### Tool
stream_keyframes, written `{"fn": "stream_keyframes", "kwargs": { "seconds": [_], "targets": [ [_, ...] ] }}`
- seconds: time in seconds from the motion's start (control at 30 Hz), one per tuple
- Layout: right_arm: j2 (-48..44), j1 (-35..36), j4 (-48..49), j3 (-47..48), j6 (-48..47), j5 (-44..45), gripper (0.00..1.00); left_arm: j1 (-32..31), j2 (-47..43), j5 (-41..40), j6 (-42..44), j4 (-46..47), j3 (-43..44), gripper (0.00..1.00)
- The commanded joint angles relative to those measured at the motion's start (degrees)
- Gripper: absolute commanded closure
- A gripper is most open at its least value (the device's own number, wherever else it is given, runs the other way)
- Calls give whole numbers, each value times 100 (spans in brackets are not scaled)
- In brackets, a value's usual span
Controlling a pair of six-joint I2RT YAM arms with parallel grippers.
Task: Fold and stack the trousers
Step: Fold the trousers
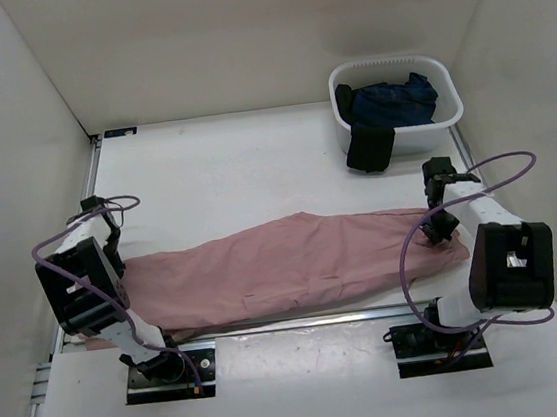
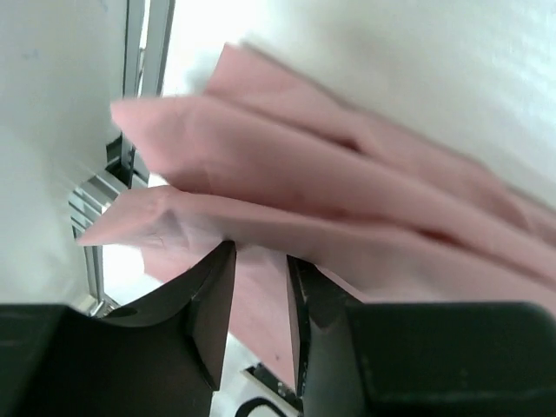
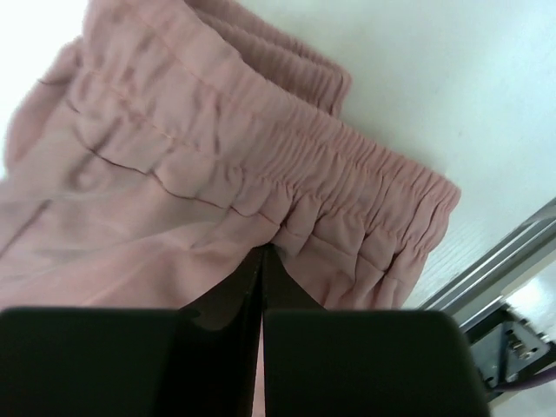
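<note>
Right wrist view: the fingers of the right gripper (image 3: 262, 254) are seen pressed together, and the gathered waistband (image 3: 347, 178) of the trousers (image 1: 285, 263) is pinched at their tips. On the other side, the fingers of the left gripper (image 2: 261, 252) are part open, and the folded leg ends (image 2: 261, 156) are not yet gripped between them. The trousers are laid lengthwise across the table (image 1: 233, 163), near its front edge, with the waist to the right and the legs to the left. The step in hand is judged to be the taking up of both ends for a fold. To do it well, all layers should be taken into each pinch, both ends should be raised together and evenly, and the thin cloth should be held lightly stretched so that no sag or twist is made. The left arm (image 1: 81, 281) is bent sharply, with its wrist low at the table's left side. The right arm (image 1: 506, 263) is reached forward from its elbow, and its gripper is pointed down at the waist end.
</note>
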Motion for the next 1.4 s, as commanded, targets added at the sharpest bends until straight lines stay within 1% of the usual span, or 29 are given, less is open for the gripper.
{"fn": "stream_keyframes", "kwargs": {
  "seconds": [0.0, 0.07, 0.1, 0.13, 0.17, 0.2, 0.23, 0.27, 0.3, 0.33, 0.37, 0.43, 0.47, 0.5, 0.53, 0.57, 0.63, 0.73, 0.77, 0.87, 0.93, 1.0, 1.03, 1.07, 1.1, 1.13, 1.23, 1.3, 1.37],
  "targets": [
    [75, -60, 242, 386, -504, 323, 100, -3, 223, -265, -16, 219, 127, 58],
    [75, -60, 242, 631, -740, 271, 100, -3, 285, -213, -16, 219, 127, 55],
    [-12, -60, 103, 746, -811, 270, 96, -3, 337, -212, -16, 219, 179, 55],
    [-100, -60, 6, 860, -864, 192, 82, -3, 338, -151, -16, 219, 180, 55],
    [-327, -60, -135, 1105, -813, 191, 73, -55, 338, -151, -16, 219, 102, 55],
    [-434, -121, -710, 1255, -629, 487, 60, -56, 338, -151, -16, 219, -12, 55],
    [-530, -182, -1055, 1405, -401, 655, 44, -56, 338, -151, -16, 219, -74, 55],
    [-758, -253, -1285, 1493, -156, 657, 17, -56, 338, -90, -16, 219, -136, 55],
    [-908, -393, -1409, 1494, -153, 509, 9, -56, 277, -11, -16, 219, -197, 53],
    [-1249, -455, -1463, 1268, -40, 325, 3, -56, 276, 42, -16, 219, -320, 53],
    [-1417, -508, -1463, 1057, 31, -173, 1, -56, 207, 95, -16, 219, -373, 53],
    [-1821, -727, -1262, 565, 268, -703, 1, -56, 206, 147, -16, 271, -461, 53],
    [-1928, -806, -956, 14, 365, -940, 1, -56, 206, 209, -16, 272, -514, 53],
    [-2007, -929, -718, -270, 522, -1343, 1, -108, 206, 210, -16, 272, -514, 53],
    [-2008, -930, -229, -534, 619, -1460, 1, -109, 206, 210, -16, 272, -575, 53],
    [-2008, -1008, 11, -954, 699, -1513, 1, -109, 206, 210, -16, 272, -576, 53],
    [-1693, -1009, 328, -1203, 971, -1514, 1, -240, 206, 157, -16, 272, -576, 53],
    [-1139, -1062, 1066, -1511, 1182, -1400, 1, -302, 206, 104, -16, 272, -629, 53],
    [-1016, -1062, 1582, -1608, 1183, -1400, 1, -302, 206, 104, -16, 272, -629, 53],
    [-568, -1062, 2192, -1828, 1420, -1505, 1, -302, 267, 43, -16, 272, -681, 53],
    [-208, -1062, 2535, -1828, 1560, -1558, 11, -355, 337, 43, -16, 272, -681, 53],
    [213, -1062, 2536, -1724, 1561, -1671, 32, -355, 399, -10, -16, 272, -594, 53],
    [303, -1062, 2484, -1618, 1561, -1672, 59, -355, 460, -10, -16, 272, -533, 53],
    [373, -1140, 2483, -1530, 1491, -1672, 73, -355, 583, 42, -16, 272, -471, 53],
    [426, -1211, 2431, -1408, 1430, -1672, 84, -407, 662, 43, -16, 272, -331, 53],
    [505, -1403, 2326, -1319, 1429, -1550, 99, -407, 759, -10, -16, 272, -260, 53],
    [567, -1860, 1843, -828, 1263, -1286, 100, -530, 1110, 59, -16, 272, 152, 53],
    [453, -2028, 1658, -538, 956, -874, 100, -784, 1304, 166, -16, 194, 599, 53],
    [235, -2029, 1245, 77, 710, -339, 100, -995, 1462, 332, -16, 62, 978, 53]
  ]
}}
